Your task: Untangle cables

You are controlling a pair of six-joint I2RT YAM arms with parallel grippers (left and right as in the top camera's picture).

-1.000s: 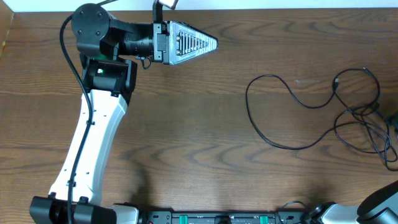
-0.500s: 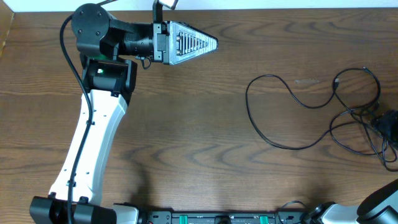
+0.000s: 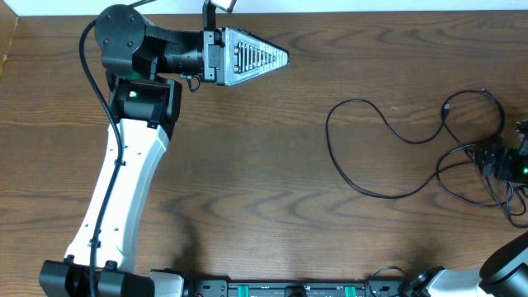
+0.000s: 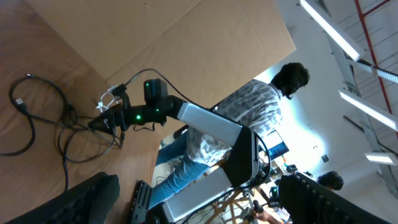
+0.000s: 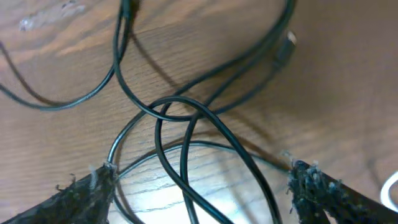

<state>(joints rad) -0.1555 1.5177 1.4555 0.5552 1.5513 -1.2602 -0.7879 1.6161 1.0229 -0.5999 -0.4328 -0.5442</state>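
We see a broad dark-brown wood-grain table (image 3: 247,165) under both arms. The white-and-black left arm (image 3: 124,190) reaches up the table's left side and bends right at the far edge. The right arm (image 4: 205,121), white with a black wrist and a green light, reaches in from the table's right edge.

The thin black cables (image 3: 470,151) lie on the right half of the table, well apart from the left arm. One long open loop runs toward the middle, and several strands cross in a loose tangle near the right edge.

The right gripper (image 5: 199,174) hovers low over that tangle. It is released, its dark fingertips (image 5: 93,186) spread wide to either side of the crossing strands and gripping none of them.

The left gripper (image 3: 276,56) points right along the far edge. In its wrist view we see the fingers spread wide with nothing between them.

A small grey plug end (image 5: 287,42) lies just beyond the crossing.
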